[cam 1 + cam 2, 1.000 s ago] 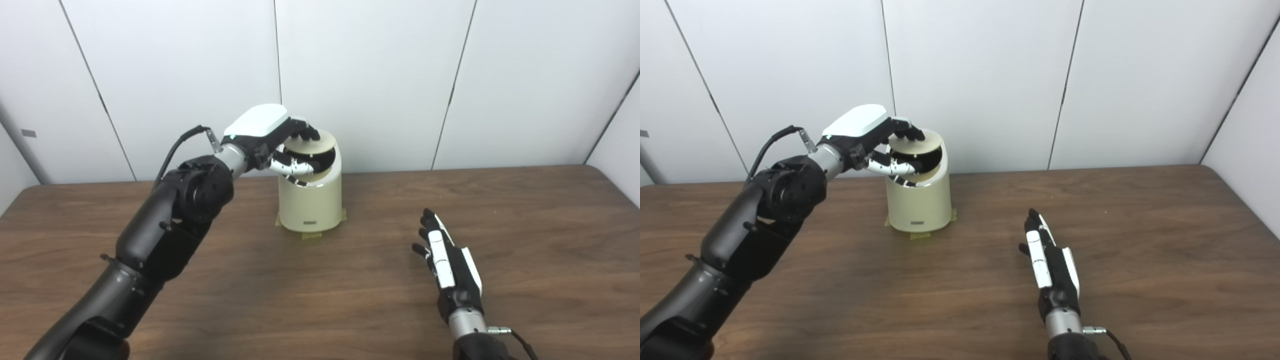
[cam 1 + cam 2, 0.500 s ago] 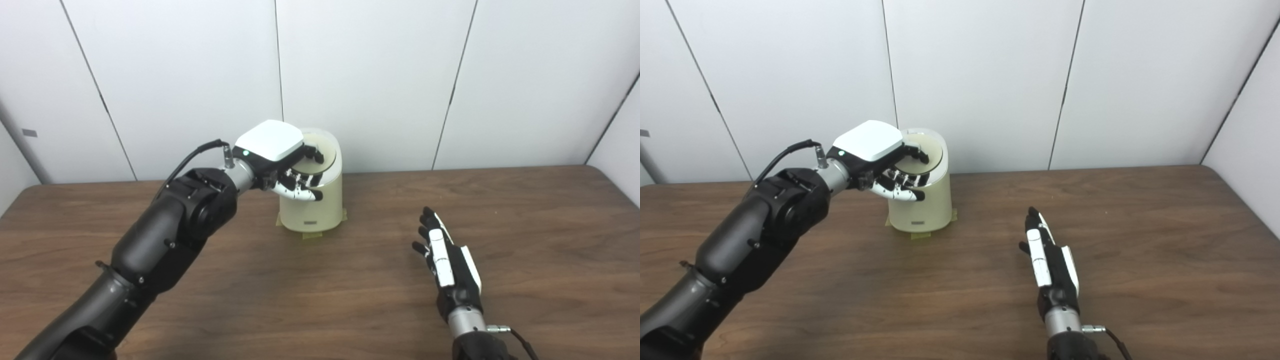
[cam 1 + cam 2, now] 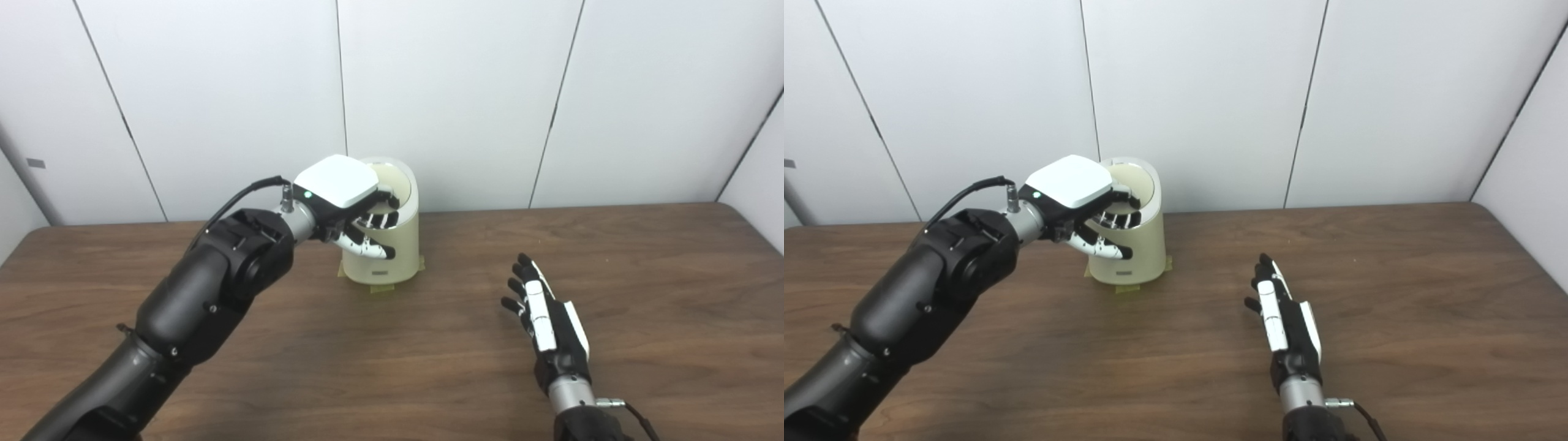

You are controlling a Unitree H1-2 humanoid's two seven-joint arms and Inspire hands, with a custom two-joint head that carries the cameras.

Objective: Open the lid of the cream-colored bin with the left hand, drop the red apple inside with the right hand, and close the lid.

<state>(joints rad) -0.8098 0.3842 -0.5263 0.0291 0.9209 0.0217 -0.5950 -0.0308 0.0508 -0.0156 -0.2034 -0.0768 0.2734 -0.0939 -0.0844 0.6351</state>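
Observation:
The cream-colored bin [image 3: 401,245] stands at the back middle of the table, its round lid [image 3: 397,179] lying flat in the rim. My left hand [image 3: 346,196] hangs over the bin's near left edge. Its fingers [image 3: 378,218] curl loosely on the lid's front edge, and its thumb points down outside the bin wall, gripping nothing. My right hand [image 3: 1285,315] is held open above the table to the right of the bin, palm turned left, with nothing in it. No red apple shows in either view.
The wooden table [image 3: 643,275] runs to a rounded right edge. White wall panels stand close behind the bin. Strips of tape [image 3: 383,286] hold the bin's base to the table. My left forearm [image 3: 208,294] crosses the left half of the table.
The lid, held up and tilted a second ago, has come down flat on the bin. My left hand sank with it and drew slightly toward me. The right hand barely moved.

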